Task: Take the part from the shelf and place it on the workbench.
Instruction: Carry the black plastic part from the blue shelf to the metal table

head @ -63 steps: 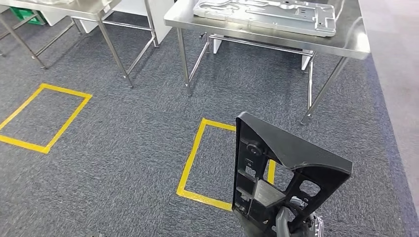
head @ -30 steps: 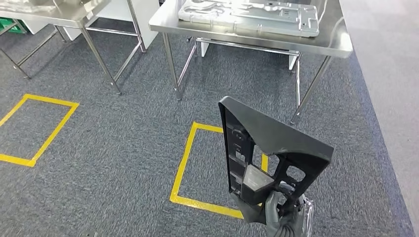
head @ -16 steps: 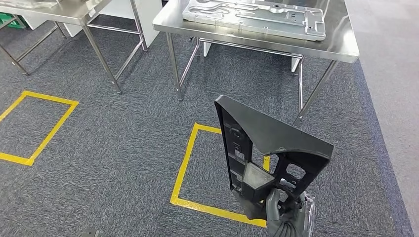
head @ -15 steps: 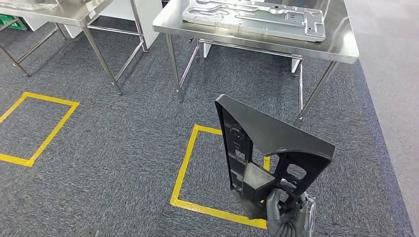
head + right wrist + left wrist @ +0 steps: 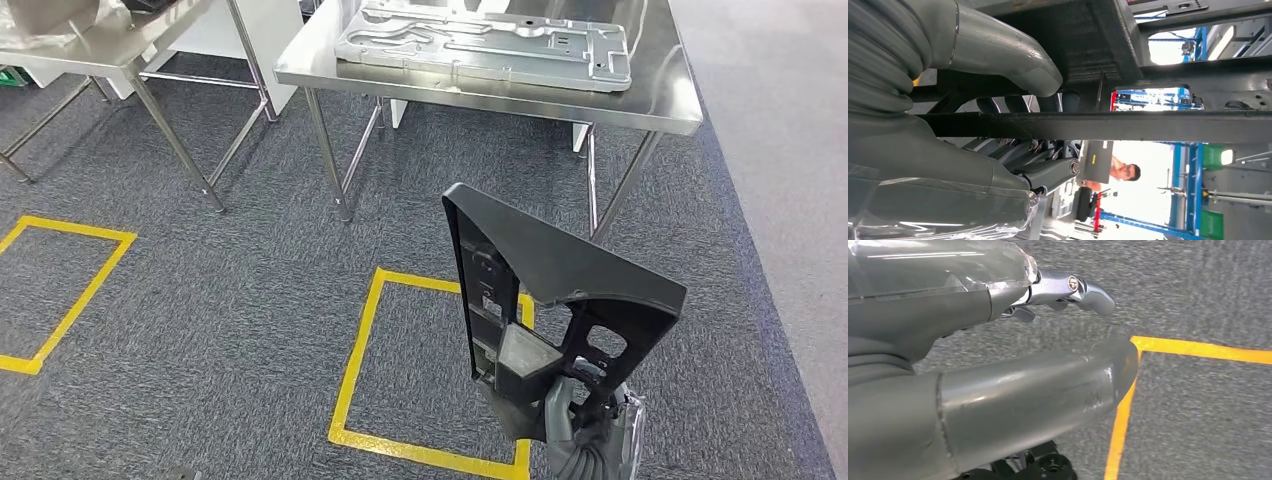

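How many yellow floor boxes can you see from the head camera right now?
2. One yellow taped box lies on the carpet just ahead, below the workbench, partly behind the black part. The other box is cut off at the left edge. More may lie outside the picture.

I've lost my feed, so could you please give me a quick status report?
Right hand grips the black part, held upright. Left hand holds nothing, over carpet. Workbench ahead, metal plate already on it.
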